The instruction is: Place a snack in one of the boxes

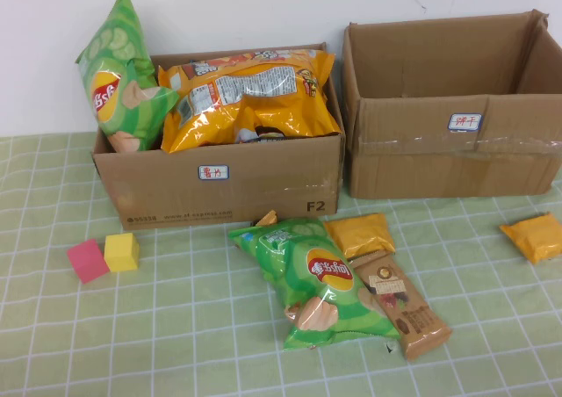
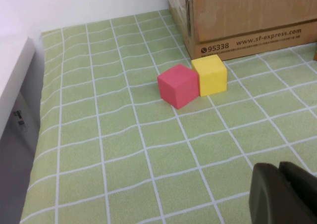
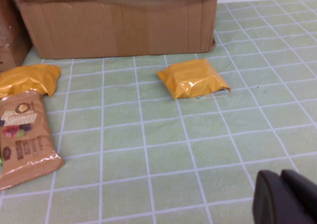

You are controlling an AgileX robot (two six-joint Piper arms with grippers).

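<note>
— On the checked green worktop (image 1: 176, 327), what stands largest?

— Two cardboard boxes at the back. One box (image 1: 219, 182) on the left is piled with an orange chip bag (image 1: 250, 94) and a green chip bag (image 1: 118, 76) leaning at its left corner; the right box (image 1: 452, 142) shows nothing inside from the high view.

— And the loose snacks?

— Another green chip bag (image 1: 320, 283) lies in front of the left box, touching a brown bar (image 1: 404, 305) and an orange packet (image 1: 360, 234). A second orange packet (image 1: 534, 236) lies well apart, near the right edge.

— Anything smaller?

— A pink cube (image 1: 87, 261) touches a yellow cube (image 1: 122, 251).

— The grippers?

— Left gripper (image 2: 285, 194) hovers near the cubes, right gripper (image 3: 287, 199) near the far packet; each shows only a dark edge, so nobody can tell whether its fingers are released or clenched.
</note>
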